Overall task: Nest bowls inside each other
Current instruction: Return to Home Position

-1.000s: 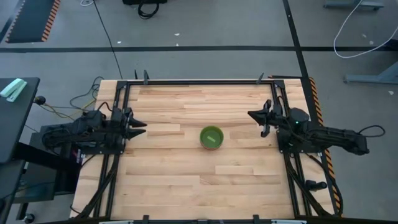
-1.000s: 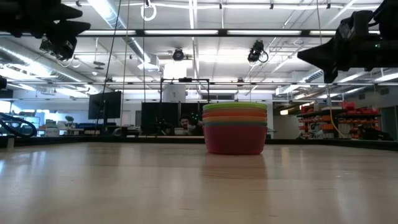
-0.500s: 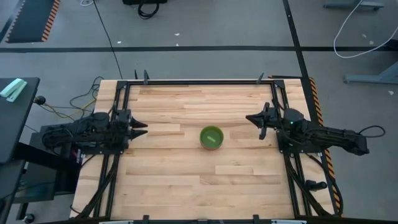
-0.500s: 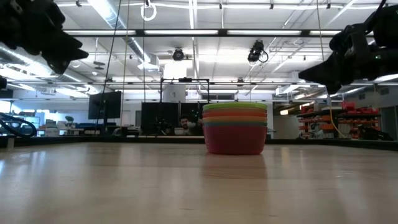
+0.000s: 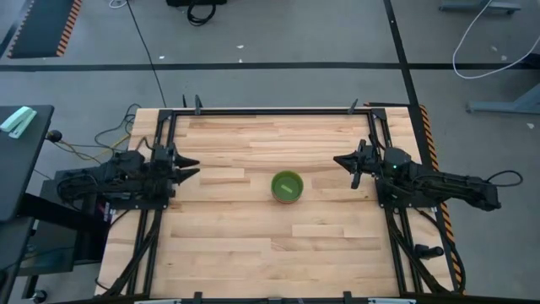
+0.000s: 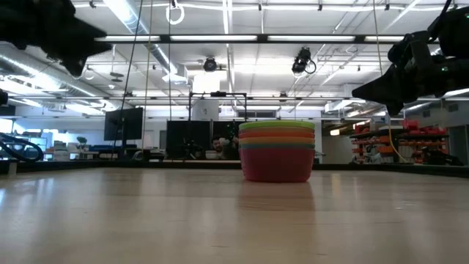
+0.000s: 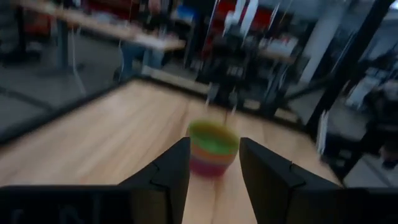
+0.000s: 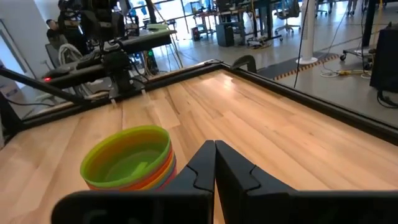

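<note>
And here we are with the stack of bowls [image 5: 287,187] standing upright near the middle of the tabletop [image 5: 253,245], green bowl [image 6: 277,126] on top and pink-red bowl [image 6: 277,167] at the bottom, coloured rims banded between. We judge the nesting done, so only the retreat is left.

The left tool [image 5: 191,167] hovers at its own side of the tabletop, well apart from the stack. Its fingers [image 7: 168,177] are partly open with nothing between them; in its wrist view we look straight through the gap at the bowls. The right tool [image 5: 344,167] hangs at the opposite side, its fingers pressed together on nothing, and it is the nearer of the two.

The stack lies squarely between them, inward from each tool. So we reckon any pull-back heads outward, away from the bowls, and neither arm needs to cross over the stack.
</note>
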